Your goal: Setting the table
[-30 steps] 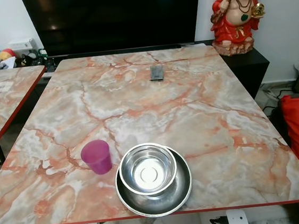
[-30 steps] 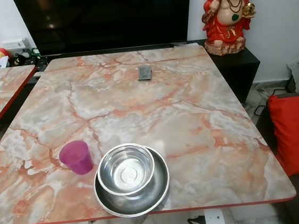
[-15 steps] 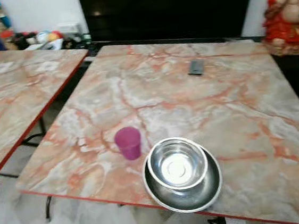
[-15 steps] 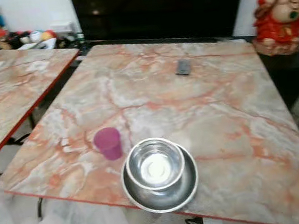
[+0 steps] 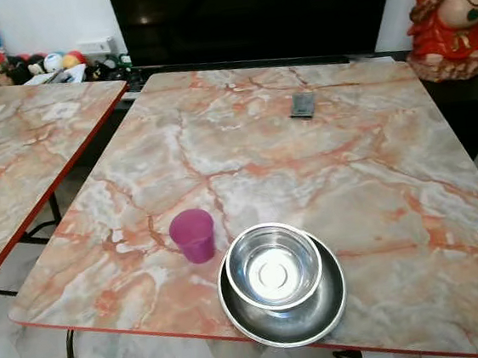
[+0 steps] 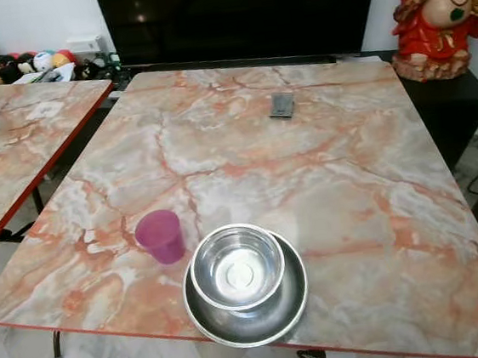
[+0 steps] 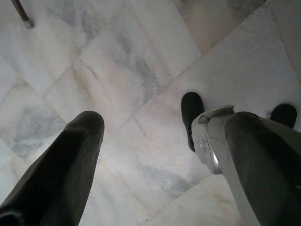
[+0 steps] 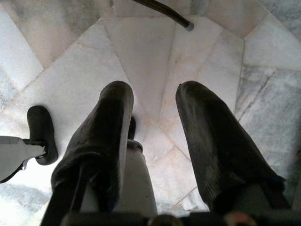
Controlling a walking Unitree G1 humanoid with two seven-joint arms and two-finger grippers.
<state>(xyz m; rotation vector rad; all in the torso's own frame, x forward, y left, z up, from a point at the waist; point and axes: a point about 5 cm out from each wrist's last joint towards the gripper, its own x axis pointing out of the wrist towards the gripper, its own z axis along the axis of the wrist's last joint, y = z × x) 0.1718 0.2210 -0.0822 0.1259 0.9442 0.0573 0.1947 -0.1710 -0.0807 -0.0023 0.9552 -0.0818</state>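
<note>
A purple cup (image 5: pixel 193 234) stands upright near the front edge of the marble table (image 5: pixel 323 162). Just to its right, a steel bowl (image 5: pixel 273 266) sits inside a wider steel plate (image 5: pixel 326 313) at the same edge. Both arms hang low beside my legs, away from the table. The left gripper (image 7: pixel 155 188) is open over pale floor tiles and holds nothing. Above the floor and my own feet, the right gripper (image 8: pixel 155 94) is also open and empty.
A small dark remote (image 5: pixel 302 104) lies towards the far side of the table. A second marble table (image 5: pixel 14 151) stands to the left across a narrow gap. Behind are a black TV (image 5: pixel 247 16), a red statue (image 5: pixel 454 11) on a dark cabinet, and toys (image 5: pixel 39 67).
The camera has swung to the left, so the second table now shows more. The cup, bowl and plate have not moved on the table.
</note>
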